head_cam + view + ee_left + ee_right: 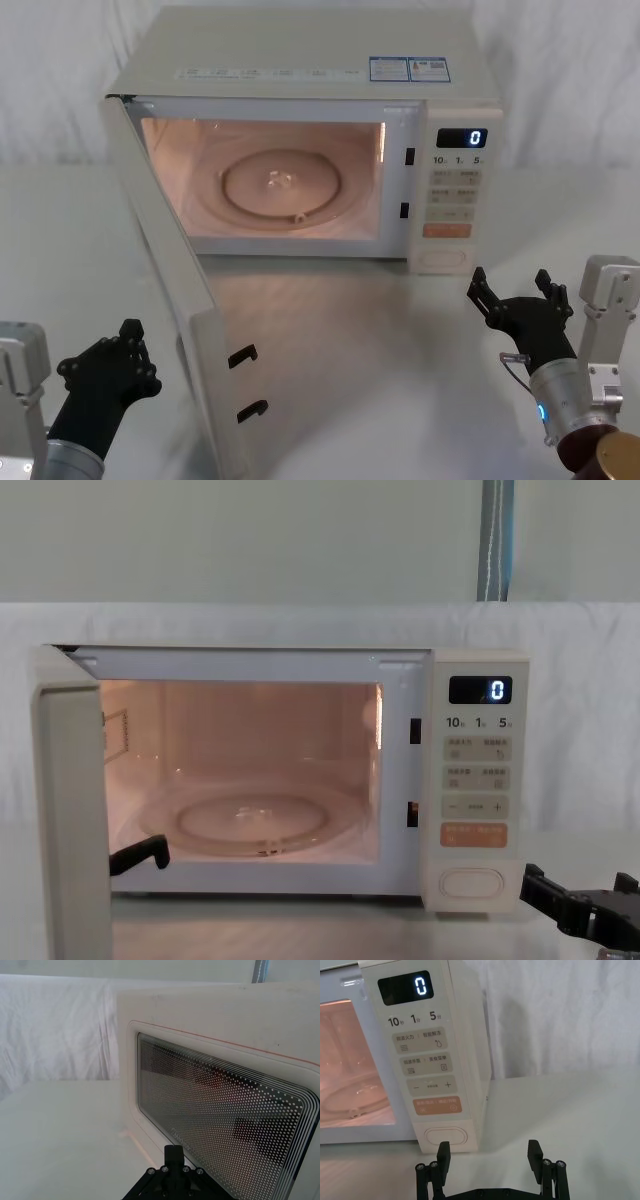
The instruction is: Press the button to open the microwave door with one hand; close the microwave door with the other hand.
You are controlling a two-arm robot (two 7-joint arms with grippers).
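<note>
White tabletop (400,330), bare in front; white cloth (250,620) draped behind. Glass turntable (285,187) inside the lit cavity (180,170); display (405,987) reads 0; orange key (438,1106) beneath the small keys; two blue labels (410,69) on top.

Microwave door (210,1020) shows smooth cream plastic around glossy, dot-meshed glass; matt white desk (380,350) below, wrinkled white cloth backdrop (55,1030) at ten o'clock.

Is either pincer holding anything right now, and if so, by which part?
Nothing is held. The right pincer is open and empty in front of the button. The left pincer sits beside the open microwave door, not gripping it.
</note>
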